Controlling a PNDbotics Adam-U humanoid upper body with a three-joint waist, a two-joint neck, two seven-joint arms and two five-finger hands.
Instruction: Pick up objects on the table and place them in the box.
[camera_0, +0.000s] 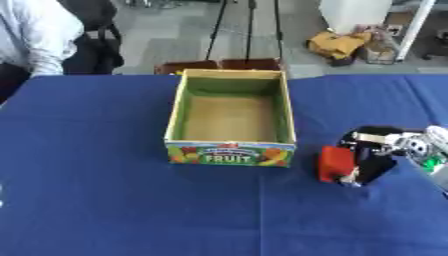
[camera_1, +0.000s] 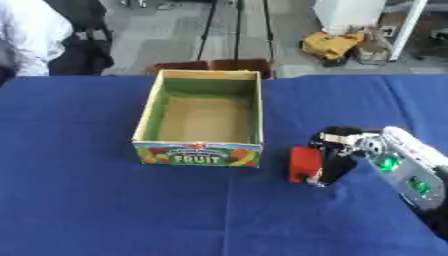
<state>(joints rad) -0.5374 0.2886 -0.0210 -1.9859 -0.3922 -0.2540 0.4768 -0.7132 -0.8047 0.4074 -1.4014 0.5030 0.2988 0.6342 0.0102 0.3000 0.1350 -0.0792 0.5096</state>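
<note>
We judge the pick-up step is in hand: at the right of the frame, our right hand (camera_1: 337, 157) has its fingers curled round a red block (camera_1: 304, 164), which sits just right of the box (camera_0: 231, 152) and low over the blue surface (camera_0: 105, 200). Whether the block is clear of the cloth we cannot tell. Next we would lift it and carry it left over the rim. The box, open-topped with a fruit label, looks empty. Our left hand shows nowhere.
</note>
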